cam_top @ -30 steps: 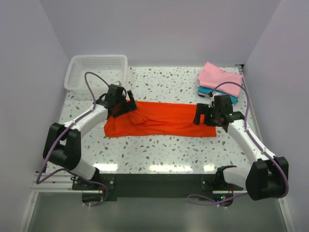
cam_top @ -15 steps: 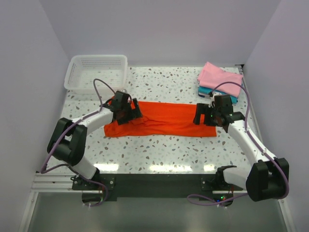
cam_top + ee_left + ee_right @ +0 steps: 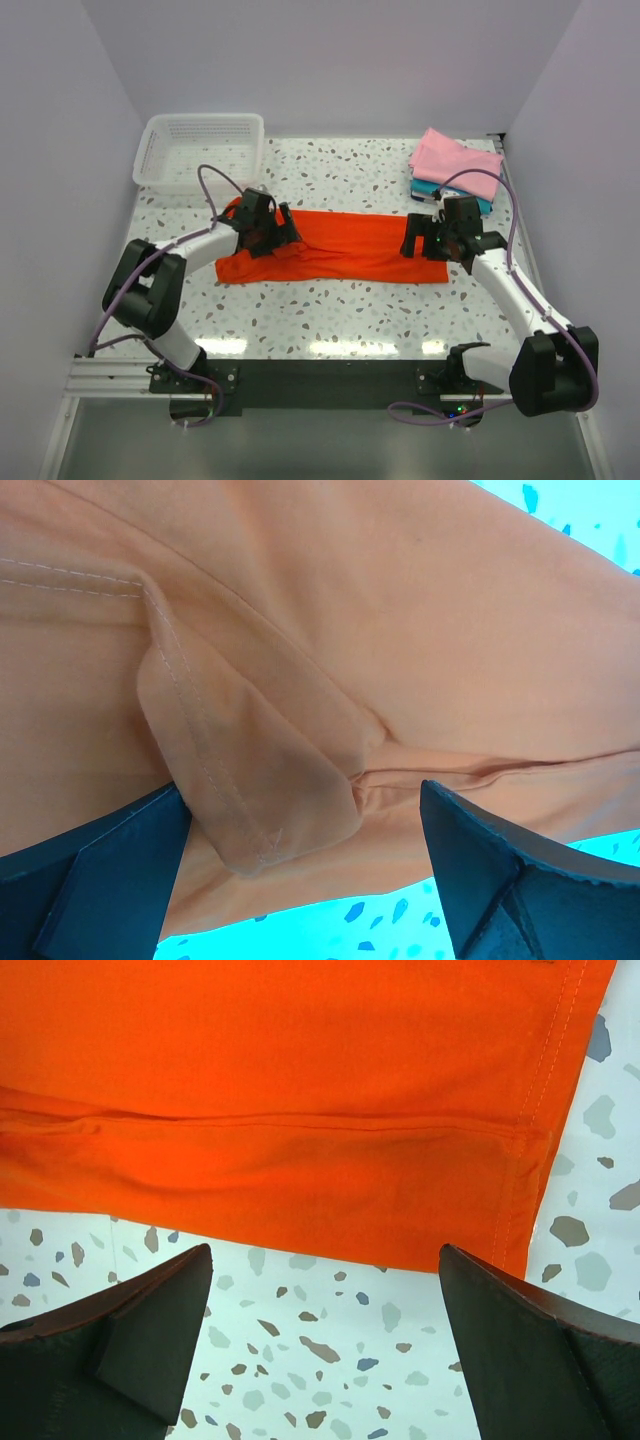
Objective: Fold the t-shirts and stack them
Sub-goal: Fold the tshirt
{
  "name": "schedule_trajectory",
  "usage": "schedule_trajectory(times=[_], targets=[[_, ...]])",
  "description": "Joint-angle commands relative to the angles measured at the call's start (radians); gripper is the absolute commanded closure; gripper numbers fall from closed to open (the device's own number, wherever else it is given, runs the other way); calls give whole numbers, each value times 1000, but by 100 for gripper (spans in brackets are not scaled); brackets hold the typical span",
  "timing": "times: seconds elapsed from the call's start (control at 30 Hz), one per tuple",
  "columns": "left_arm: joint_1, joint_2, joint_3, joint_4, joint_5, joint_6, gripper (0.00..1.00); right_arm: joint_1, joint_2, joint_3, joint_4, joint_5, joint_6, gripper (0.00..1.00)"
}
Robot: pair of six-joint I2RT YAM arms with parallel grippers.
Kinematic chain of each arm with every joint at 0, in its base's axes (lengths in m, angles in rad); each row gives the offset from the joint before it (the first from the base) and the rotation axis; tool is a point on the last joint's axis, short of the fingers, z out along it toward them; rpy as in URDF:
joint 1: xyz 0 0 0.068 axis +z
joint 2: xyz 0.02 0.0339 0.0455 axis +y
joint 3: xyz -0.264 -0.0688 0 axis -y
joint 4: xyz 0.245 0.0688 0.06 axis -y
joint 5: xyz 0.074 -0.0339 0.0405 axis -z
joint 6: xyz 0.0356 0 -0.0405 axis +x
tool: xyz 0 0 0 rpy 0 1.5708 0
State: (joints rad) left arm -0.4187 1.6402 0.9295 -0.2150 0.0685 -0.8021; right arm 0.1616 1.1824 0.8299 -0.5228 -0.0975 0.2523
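The orange-red t-shirt (image 3: 345, 245) lies flat as a long band across the middle of the table. My left gripper (image 3: 268, 230) is open, low over the shirt's left end; in the left wrist view (image 3: 300, 880) a folded sleeve flap (image 3: 250, 780) lies between its fingers (image 3: 100, 870). My right gripper (image 3: 420, 240) is open over the shirt's right end; in the right wrist view (image 3: 325, 1350) it hangs over bare table just off the shirt's hem (image 3: 300, 1160). The light pink t-shirt (image 3: 450, 160) lies folded on the teal one (image 3: 482, 205) at the back right.
A white mesh basket (image 3: 200, 150) stands at the back left corner. Side walls close in the speckled table (image 3: 330, 320) on left and right. The folded stack sits just behind the right arm.
My left gripper has moved a little right and down onto the shirt's left end, and the raised sleeve flap now lies flatter. The right arm has not moved.
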Motion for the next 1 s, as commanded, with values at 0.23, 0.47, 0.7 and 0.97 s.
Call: schedule_trajectory(times=[0.23,0.47,0.7,0.97], targets=[[-6,72,74,94,86,-17,0,-2,6,0,33,-2,-12,1],[-6,75,114,72,65,-17,0,-2,14,3,40,1,-13,1],[-6,133,187,68,67,-5,0,-2,26,6,38,12,-15,1],[-17,244,310,45,97,12,0,0,31,9,30,31,-15,1]])
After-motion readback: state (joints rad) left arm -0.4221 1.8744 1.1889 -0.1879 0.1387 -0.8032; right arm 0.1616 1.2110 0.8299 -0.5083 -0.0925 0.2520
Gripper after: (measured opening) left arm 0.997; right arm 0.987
